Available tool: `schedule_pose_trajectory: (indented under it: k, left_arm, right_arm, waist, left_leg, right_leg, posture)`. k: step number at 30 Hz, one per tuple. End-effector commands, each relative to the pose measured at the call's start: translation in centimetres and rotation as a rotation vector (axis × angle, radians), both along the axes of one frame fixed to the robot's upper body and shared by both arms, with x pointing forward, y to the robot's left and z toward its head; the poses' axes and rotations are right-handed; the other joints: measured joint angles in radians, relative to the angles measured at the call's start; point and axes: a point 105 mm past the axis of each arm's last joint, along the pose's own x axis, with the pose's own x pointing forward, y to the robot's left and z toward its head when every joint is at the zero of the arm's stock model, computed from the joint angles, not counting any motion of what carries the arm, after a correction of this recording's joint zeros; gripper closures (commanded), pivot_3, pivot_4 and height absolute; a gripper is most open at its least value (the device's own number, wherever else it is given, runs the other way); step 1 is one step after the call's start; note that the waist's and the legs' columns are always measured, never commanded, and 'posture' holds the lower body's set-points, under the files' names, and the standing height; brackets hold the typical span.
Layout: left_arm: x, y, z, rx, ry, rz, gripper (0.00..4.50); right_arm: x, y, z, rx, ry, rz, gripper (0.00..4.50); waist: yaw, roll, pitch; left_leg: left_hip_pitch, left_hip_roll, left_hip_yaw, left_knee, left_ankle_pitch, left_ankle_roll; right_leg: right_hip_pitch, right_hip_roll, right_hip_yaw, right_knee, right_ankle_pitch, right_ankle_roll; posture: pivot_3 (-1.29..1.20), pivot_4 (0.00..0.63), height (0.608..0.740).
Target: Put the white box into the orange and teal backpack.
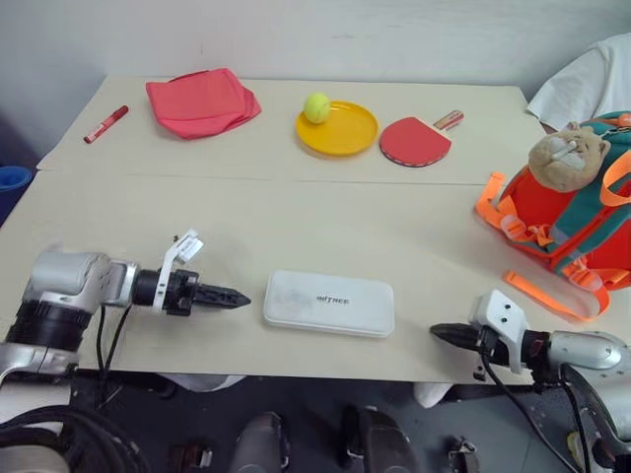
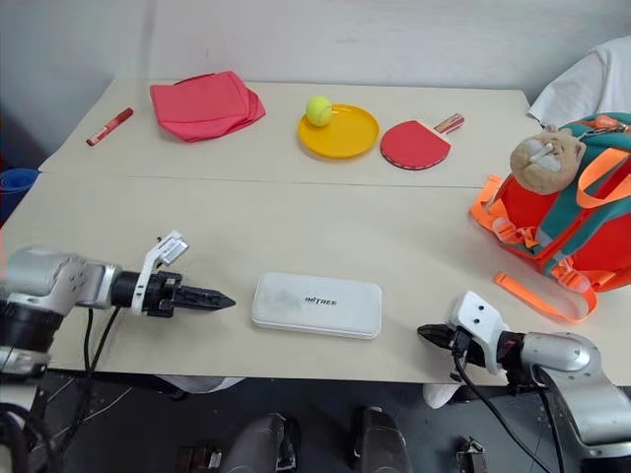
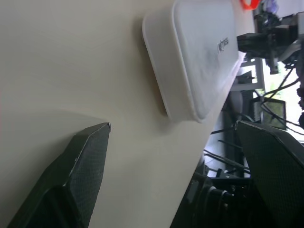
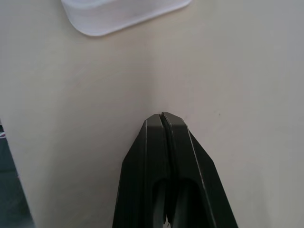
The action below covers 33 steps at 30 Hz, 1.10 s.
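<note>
Black left gripper (image 3: 171,156) spread wide, holding nothing, aimed at the near short end of the box (image 1: 328,303), just beside it, not touching; probably lined up to straddle that end. Right gripper (image 1: 441,335) clenched tight, empty, pointing at the far end from a little way off, perhaps to brace or push. Box flat on the table (image 1: 296,227), close to the front edge, between the two grippers. Backpack (image 1: 572,212) at the right edge, well apart from the box, plush charm (image 1: 567,156) on top; opening not discernible. Farther back: red cloth (image 1: 202,101), yellow plate (image 1: 337,128) carrying a ball (image 1: 316,106), paddle (image 1: 418,139), red marker (image 1: 105,124).
</note>
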Motion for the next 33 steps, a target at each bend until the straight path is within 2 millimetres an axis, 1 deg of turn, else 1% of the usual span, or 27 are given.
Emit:
schedule_pose_trajectory:
  k: [1, 4, 6, 7, 9, 13, 15, 16, 20, 24, 28, 30, 33]
  left_arm:
    - [0.1, -2.0, 0.3, -0.038, 0.053, -0.021, 0.04]
    - [0.4, -2.2, -1.0, -0.009, 0.099, 0.013, 0.04]
    - [0.1, -2.3, -2.4, 0.06, 0.134, 0.009, 0.04]
    - [0.1, -2.4, -2.7, 0.077, 0.14, 0.005, 0.04]
    - [0.3, -2.7, -2.6, 0.07, 0.133, -0.004, 0.04]
    - [1.9, -2.6, -2.4, 0.052, 0.126, 0.079, 0.04]
    - [2.3, -2.6, -2.3, 0.031, 0.141, 0.103, 0.04]
    - [2.3, -2.7, -2.2, 0.023, 0.153, 0.102, 0.04]
    - [1.1, -3.6, -2.8, 0.048, 0.192, 0.025, 0.04]
    - [1.8, -4.9, -2.7, 0.015, 0.196, 0.018, 0.04]
    - [1.5, -6.3, -2.5, -0.02, 0.228, -0.016, 0.04]
    - [1.4, -6.7, -2.5, -0.034, 0.239, -0.021, 0.04]
    - [1.5, -7.3, -1.6, -0.113, 0.243, -0.023, 0.04]
  right_arm:
    - [0.6, 1.2, -0.4, -0.021, -0.036, 0.043, 4.5]
    - [1.1, 2.0, -0.3, -0.017, -0.048, 0.062, 4.5]
    - [1.5, 2.5, -0.2, -0.023, -0.054, 0.081, 4.5]
    - [1.7, 2.6, -0.2, -0.035, -0.053, 0.094, 4.5]
    - [1.9, 2.6, -0.4, -0.077, -0.05, 0.122, 4.5]
    - [2.4, 2.0, -0.7, -0.138, -0.051, 0.127, 4.5]
    - [2.6, 2.0, -0.6, -0.144, -0.053, 0.13, 4.5]
    - [2.6, 2.0, -0.6, -0.146, -0.056, 0.135, 4.5]
    - [2.8, 2.8, -0.5, -0.15, -0.07, 0.171, 4.5]
    - [3.1, 4.1, 0.0, -0.152, -0.1, 0.218, 4.5]
    - [3.3, 4.9, 0.3, -0.167, -0.122, 0.259, 4.5]
    - [3.4, 5.2, 0.4, -0.168, -0.128, 0.268, 4.5]
    - [3.3, 5.5, 0.4, -0.164, -0.136, 0.269, 4.5]
  waist:
    - [-0.002, 0.0, 0.0]
    - [-0.013, -0.001, -0.001]
    - [-0.016, -0.001, -0.001]
    - [-0.015, -0.001, -0.001]
    - [-0.013, -0.002, -0.001]
    - [-0.006, -0.003, -0.002]
    - [-0.004, -0.003, -0.002]
    - [-0.003, -0.003, -0.002]
    - [-0.008, -0.003, -0.003]
    - [-0.007, -0.003, -0.003]
    - [0.001, -0.003, -0.003]
    - [0.0, -0.003, -0.003]
    - [0.002, -0.003, -0.003]
  left_leg:
    - [0.0, 0.0, 0.0, 0.0, 0.0, 0.0]
    - [0.001, 0.001, -0.001, 0.0, 0.0, -0.001]
    - [0.002, 0.002, -0.001, 0.0, 0.001, -0.002]
    - [0.003, 0.002, -0.001, 0.0, 0.001, -0.002]
    - [0.006, 0.002, -0.001, 0.0, 0.001, -0.002]
    - [0.011, 0.002, -0.001, 0.0, 0.001, -0.002]
    - [0.011, 0.001, -0.002, 0.0, 0.0, -0.002]
    - [0.012, 0.001, -0.002, 0.0, 0.0, -0.002]
    - [0.012, 0.001, -0.002, 0.0, 0.0, -0.002]
    - [0.013, 0.001, -0.002, 0.0, 0.0, -0.003]
    - [0.012, 0.001, -0.002, 0.0, 0.0, -0.003]
    - [0.012, 0.001, -0.002, 0.0, 0.0, -0.003]
    - [0.012, 0.001, -0.002, 0.0, 0.0, -0.003]
  right_leg:
    - [0.001, 0.0, 0.0, 0.0, 0.0, 0.0]
    - [0.001, -0.001, 0.0, 0.0, 0.0, 0.0]
    - [0.002, -0.001, 0.001, 0.0, 0.0, 0.0]
    - [0.003, -0.001, 0.001, 0.0, 0.0, 0.0]
    - [0.005, -0.001, 0.001, 0.0, 0.0, 0.0]
    - [0.01, -0.002, 0.001, -0.001, 0.0, 0.0]
    - [0.011, -0.003, 0.001, -0.001, 0.0, 0.0]
    - [0.012, -0.004, 0.002, 0.0, 0.0, 0.0]
    - [0.012, -0.004, 0.002, 0.001, 0.0, 0.0]
    - [0.012, -0.004, 0.002, 0.001, 0.0, 0.0]
    - [0.012, -0.004, 0.002, 0.0, 0.0, 0.0]
    - [0.012, -0.004, 0.002, 0.0, 0.0, 0.0]
    - [0.012, -0.004, 0.002, 0.0, 0.0, 0.0]
  posture:
    - [0.0, 0.15, 0.74]
    - [0.0, 0.15, 0.74]
    - [0.0, 0.15, 0.74]
    - [0.0, 0.15, 0.74]
    - [0.0, 0.15, 0.74]
    - [0.0, 0.15, 0.74]
    - [0.0, 0.15, 0.74]
    - [0.0, 0.15, 0.74]
    - [0.0, 0.15, 0.74]
    - [0.0, 0.15, 0.74]
    - [0.0, 0.15, 0.74]
    - [0.0, 0.15, 0.74]
    - [0.0, 0.15, 0.74]
